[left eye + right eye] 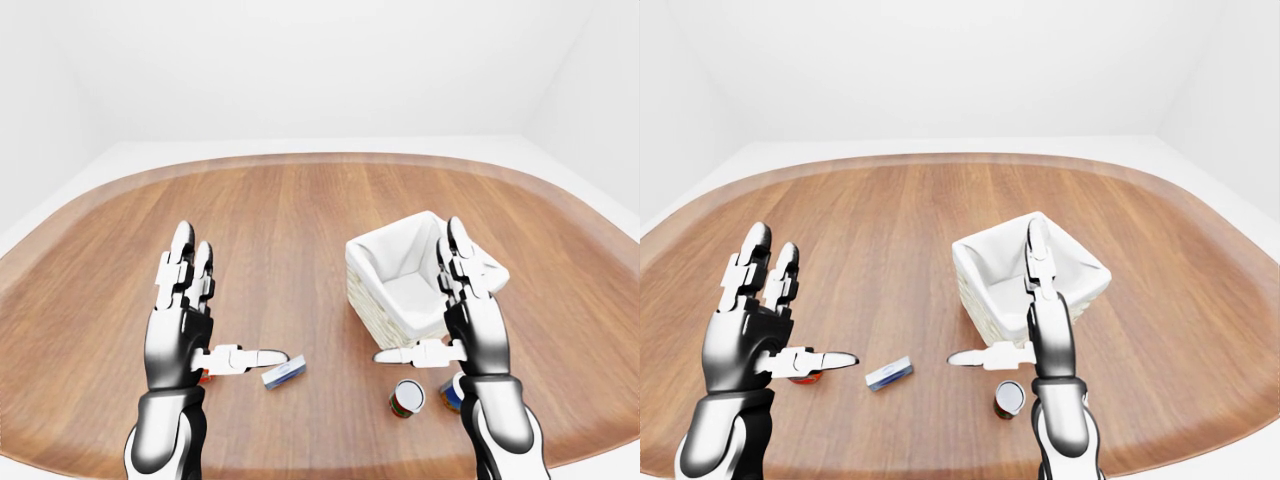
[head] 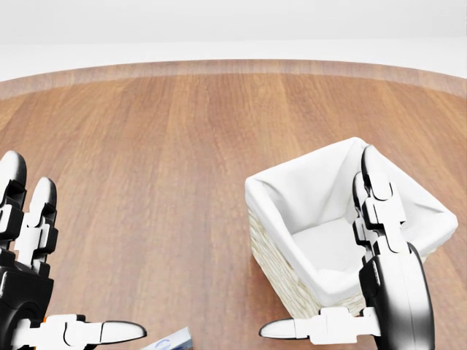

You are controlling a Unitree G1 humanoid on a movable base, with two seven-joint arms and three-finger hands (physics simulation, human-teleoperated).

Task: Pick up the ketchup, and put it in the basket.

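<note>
The ketchup is almost wholly hidden behind the left hand; only an orange sliver shows under the thumb, presumably the bottle lying on the surface. Both hands are spread wide open and hold nothing, the right hand raised beside the basket. Nothing is grasped yet: this is the approach. Next the left hand should drop and close round the bottle.
</note>
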